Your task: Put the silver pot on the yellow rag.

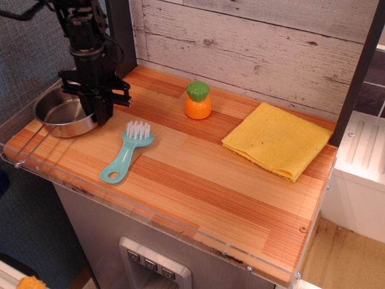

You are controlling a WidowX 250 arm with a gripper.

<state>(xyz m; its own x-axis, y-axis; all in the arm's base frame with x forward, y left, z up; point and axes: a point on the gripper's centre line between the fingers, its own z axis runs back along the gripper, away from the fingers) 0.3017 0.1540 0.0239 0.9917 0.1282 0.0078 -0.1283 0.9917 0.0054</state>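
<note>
The silver pot [60, 114] is at the far left of the wooden counter, and its thin wire handle [27, 147] reaches toward the front left corner. My gripper [100, 116] comes straight down and is shut on the pot's right rim. I cannot tell whether the pot rests on the wood or hangs just above it. The yellow rag [278, 139] lies flat and bare at the right, far from the pot.
A teal dish brush [126, 153] lies just right of the gripper, bristles toward the back. An orange toy carrot with a green top [198, 100] stands at the back middle. A wood-plank wall runs behind. A clear raised lip [150, 220] edges the counter's front.
</note>
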